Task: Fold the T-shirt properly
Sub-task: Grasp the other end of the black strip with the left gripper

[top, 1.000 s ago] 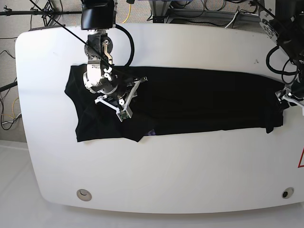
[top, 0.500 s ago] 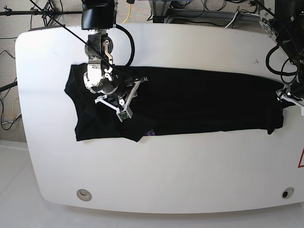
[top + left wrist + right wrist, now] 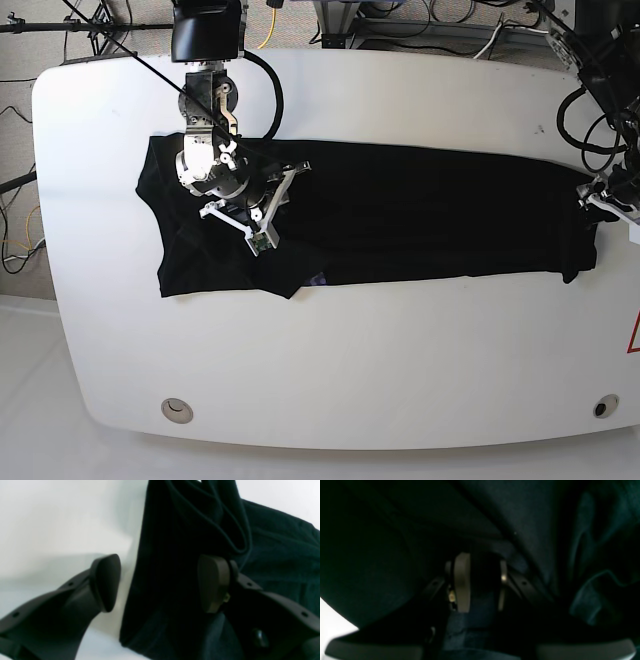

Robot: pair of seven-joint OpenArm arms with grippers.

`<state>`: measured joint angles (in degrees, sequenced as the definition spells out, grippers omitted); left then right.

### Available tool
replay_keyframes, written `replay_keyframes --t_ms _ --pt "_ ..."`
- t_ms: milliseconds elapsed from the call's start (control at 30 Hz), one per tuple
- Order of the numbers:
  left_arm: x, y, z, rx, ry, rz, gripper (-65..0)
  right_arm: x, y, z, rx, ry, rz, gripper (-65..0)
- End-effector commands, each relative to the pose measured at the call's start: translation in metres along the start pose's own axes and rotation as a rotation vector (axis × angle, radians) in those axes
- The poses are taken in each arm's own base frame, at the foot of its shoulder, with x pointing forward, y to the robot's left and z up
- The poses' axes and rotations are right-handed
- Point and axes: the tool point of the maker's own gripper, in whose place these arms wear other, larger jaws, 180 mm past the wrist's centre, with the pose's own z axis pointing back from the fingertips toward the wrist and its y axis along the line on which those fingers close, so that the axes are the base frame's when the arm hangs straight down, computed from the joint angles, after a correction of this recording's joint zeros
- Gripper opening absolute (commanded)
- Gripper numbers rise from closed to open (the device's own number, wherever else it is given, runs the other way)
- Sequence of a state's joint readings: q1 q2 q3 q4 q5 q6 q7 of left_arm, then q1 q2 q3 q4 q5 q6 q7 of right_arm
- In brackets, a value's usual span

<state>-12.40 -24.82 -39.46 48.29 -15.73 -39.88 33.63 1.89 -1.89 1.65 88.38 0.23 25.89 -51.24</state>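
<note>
The black T-shirt lies spread lengthwise across the white table, with a small purple mark at its front edge. My right gripper hovers over the shirt's left part. In the right wrist view its pads are close together with an empty gap between them. My left gripper is at the shirt's right end. In the left wrist view it is open, one finger on bare table, the other over the cloth, straddling the shirt's folded edge.
Two round holes sit near the table's front edge. Cables and stands crowd the far side behind the table. A red mark shows at the right border.
My left gripper has shifted slightly left at the shirt's right end. The right arm and the shirt look unchanged.
</note>
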Motion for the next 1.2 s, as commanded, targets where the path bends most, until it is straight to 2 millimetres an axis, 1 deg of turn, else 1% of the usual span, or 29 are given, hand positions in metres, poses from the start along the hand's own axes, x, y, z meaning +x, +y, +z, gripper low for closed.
replay_keyframes --t_ms 0,67,133,267,400,467,667,733,800,933,1067,1167 --pt "0.004 0.001 0.001 0.004 0.020 -0.025 -23.0 0.000 -0.003 0.001 -0.010 0.016 0.010 -49.6" --pt "0.004 -0.001 0.001 0.002 0.022 -0.033 -23.3 0.000 -0.003 0.001 -0.010 0.016 0.010 -49.5" --pt "0.013 -0.007 -0.002 -0.013 0.005 -0.053 -23.2 -0.003 -0.001 0.000 -0.007 0.024 0.010 -49.8" --pt "0.013 -0.009 -0.003 -0.021 0.003 -0.052 -23.7 -0.004 -0.002 0.000 -0.007 0.026 0.009 -49.8" --pt "0.014 -0.010 -0.004 -0.025 0.000 -0.048 -24.7 -0.004 -0.002 0.000 -0.008 0.027 0.010 -49.7" --pt "0.017 -0.007 -0.001 -0.020 -0.018 -0.041 -24.6 -0.006 -0.002 0.001 -0.011 0.028 0.009 -49.7" --pt "0.022 -0.008 0.000 -0.023 -0.035 -0.047 -25.8 -0.007 -0.002 0.000 -0.011 0.031 0.010 -49.7" --pt "0.025 -0.007 0.002 -0.021 -0.042 -0.057 -27.0 -0.006 -0.002 0.000 -0.011 0.031 0.010 -49.8" --pt "0.039 -0.004 0.014 -0.004 -0.066 -0.115 -30.3 -0.006 -0.001 0.000 -0.012 0.035 0.008 -49.7" --pt "0.048 -0.005 0.020 0.000 -0.082 -0.148 -33.7 -0.006 -0.001 0.001 -0.014 0.032 0.006 -49.8" --pt "0.050 -0.006 0.022 0.001 -0.091 -0.151 -38.0 -0.005 -0.001 0.001 -0.014 0.030 0.008 -49.7" --pt "0.050 -0.006 0.022 0.003 -0.091 -0.151 -41.6 -0.008 -0.001 0.000 -0.013 0.040 0.007 -49.5"
